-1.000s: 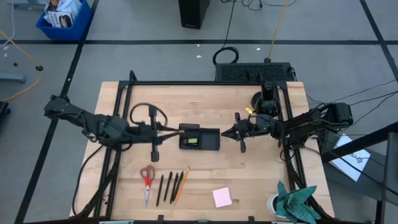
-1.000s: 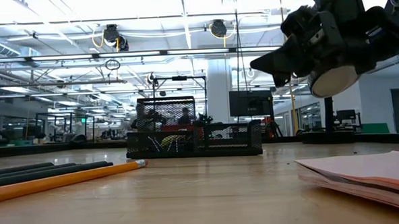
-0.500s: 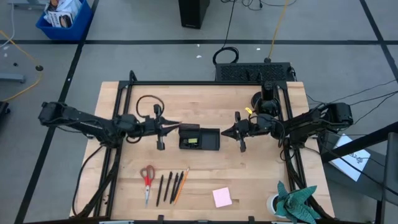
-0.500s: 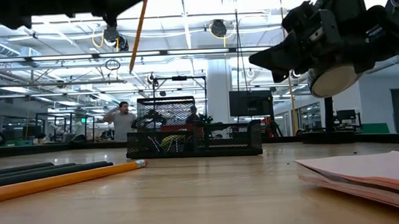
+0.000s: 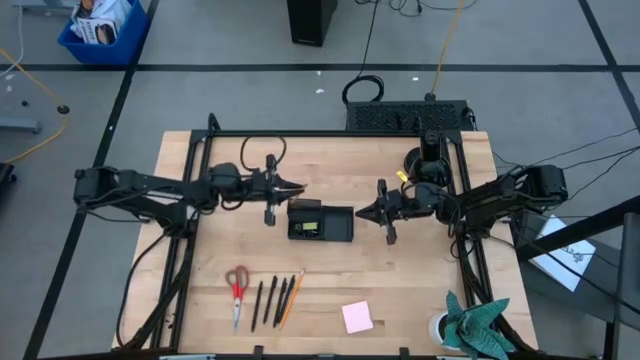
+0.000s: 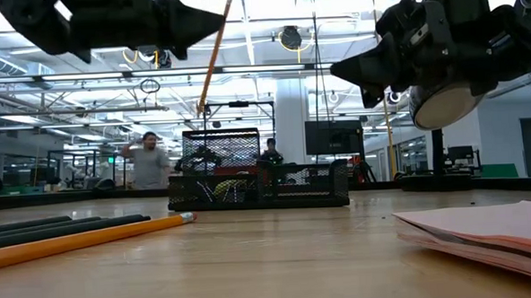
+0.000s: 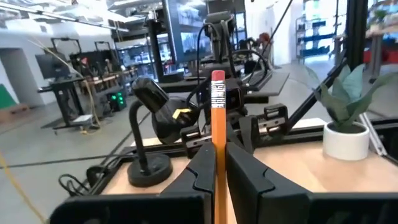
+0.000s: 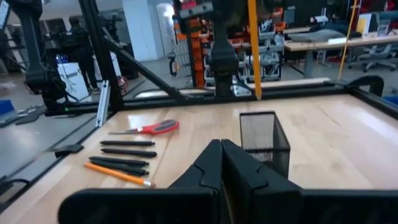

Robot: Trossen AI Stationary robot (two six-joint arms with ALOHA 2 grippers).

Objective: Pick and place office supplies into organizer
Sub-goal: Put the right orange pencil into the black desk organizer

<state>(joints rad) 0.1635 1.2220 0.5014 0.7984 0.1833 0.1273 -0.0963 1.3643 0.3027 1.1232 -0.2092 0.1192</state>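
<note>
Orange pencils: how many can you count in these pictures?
2: one orange pencil clamped in the left gripper above the organizer, another on the table beside the dark pens.

Potted plant [image 5: 470, 322] at table corner; black round mount base [image 7: 148, 169].

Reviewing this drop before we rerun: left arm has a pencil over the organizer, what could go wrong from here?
1. The left gripper pinches the orange pencil high on its shaft, so it may swing or slip.
2. The pencil hangs tilted above the organizer; its tip could catch the mesh rim and fall outside.
3. The shut right gripper waits close beside the organizer, risking a bump.
</note>
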